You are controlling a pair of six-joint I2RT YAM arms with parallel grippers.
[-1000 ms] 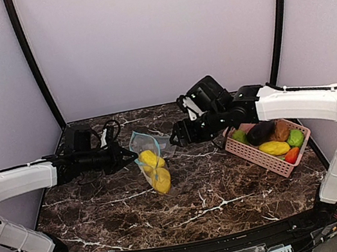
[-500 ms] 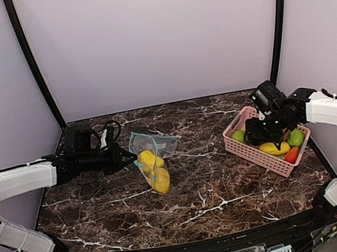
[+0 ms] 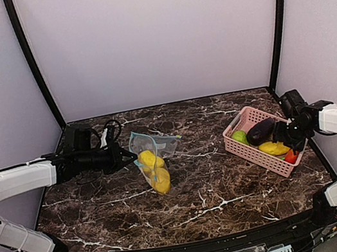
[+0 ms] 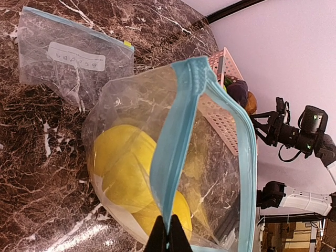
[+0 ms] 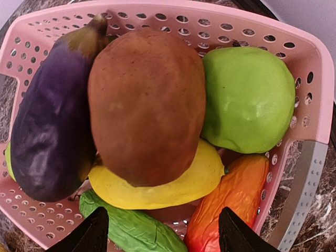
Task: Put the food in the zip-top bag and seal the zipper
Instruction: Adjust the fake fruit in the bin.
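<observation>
My left gripper (image 3: 126,157) is shut on the blue zipper rim of the zip-top bag (image 3: 152,165), holding its mouth open; it shows in the left wrist view (image 4: 168,237). Yellow food (image 4: 126,168) lies inside the bag (image 4: 220,173). My right gripper (image 5: 165,235) is open and empty, hovering just above the pink basket (image 5: 315,63). The basket holds a purple eggplant (image 5: 50,115), a brown piece (image 5: 147,100), a green apple (image 5: 249,100), a yellow piece (image 5: 173,184), an orange-red piece (image 5: 231,205) and a long green piece (image 5: 131,228).
A second, empty zip-top bag (image 3: 164,143) lies flat on the marble table behind the held bag, also in the left wrist view (image 4: 73,58). The basket (image 3: 259,156) stands at the table's right side. Black frame posts stand at the back corners.
My right arm has swung from beside the bag at the centre over to the right and now hangs above the basket. The left gripper and the bag have not moved.
</observation>
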